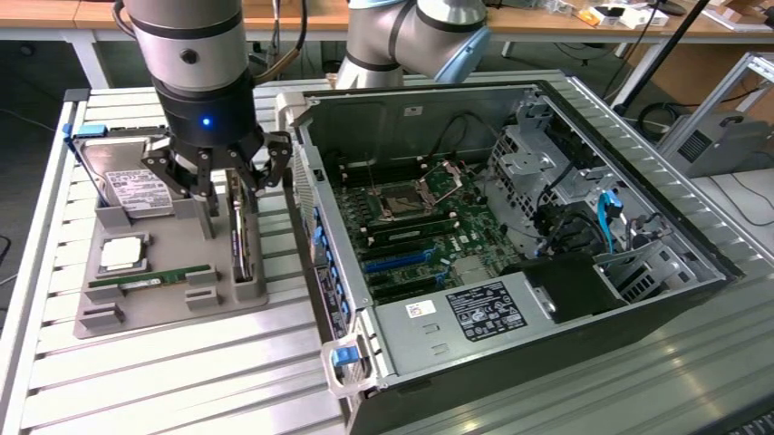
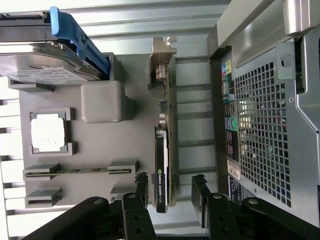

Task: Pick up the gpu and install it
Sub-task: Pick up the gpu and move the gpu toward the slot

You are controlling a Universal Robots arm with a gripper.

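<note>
I see even, bright room light from above in the exterior view, soft shadows on the grey tray [image 1: 145,313] and gloom inside the computer case [image 1: 545,381], while the wrist view blows out the pale chip [image 2: 48,135] and table slats [image 2: 150,20].

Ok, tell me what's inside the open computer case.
Inside the computer case: a green motherboard with its processor socket, black cables and a drive cage. A black box covers whatever lies beneath it.
</note>
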